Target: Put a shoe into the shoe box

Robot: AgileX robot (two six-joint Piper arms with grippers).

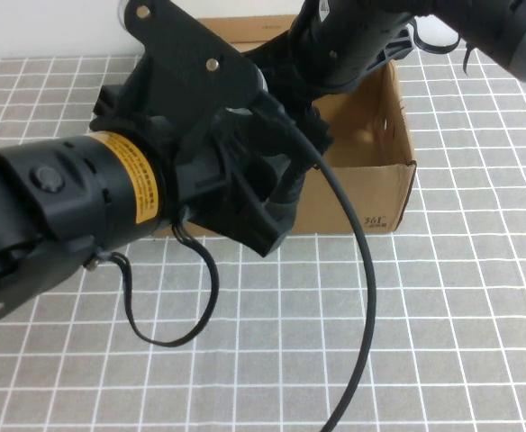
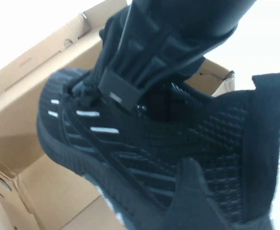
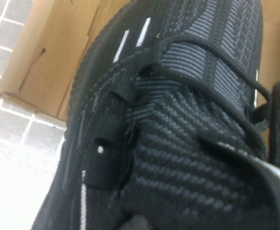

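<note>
One black shoe [image 2: 145, 143] over one open shoe box [image 1: 371, 193] near the surface's far edge, right end effector [image 2: 130, 93] clenched on the shoe, left end effector [image 2: 226, 191] beside it, grip unclear.

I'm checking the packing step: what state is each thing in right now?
Black knit sneaker: held over the box's open interior.
Brown cardboard shoe box: open, lid flap up.
Right tool: shut on the sneaker's top, over the box.
Left tool: open, fingers apart beside the sneaker, over the box.
</note>
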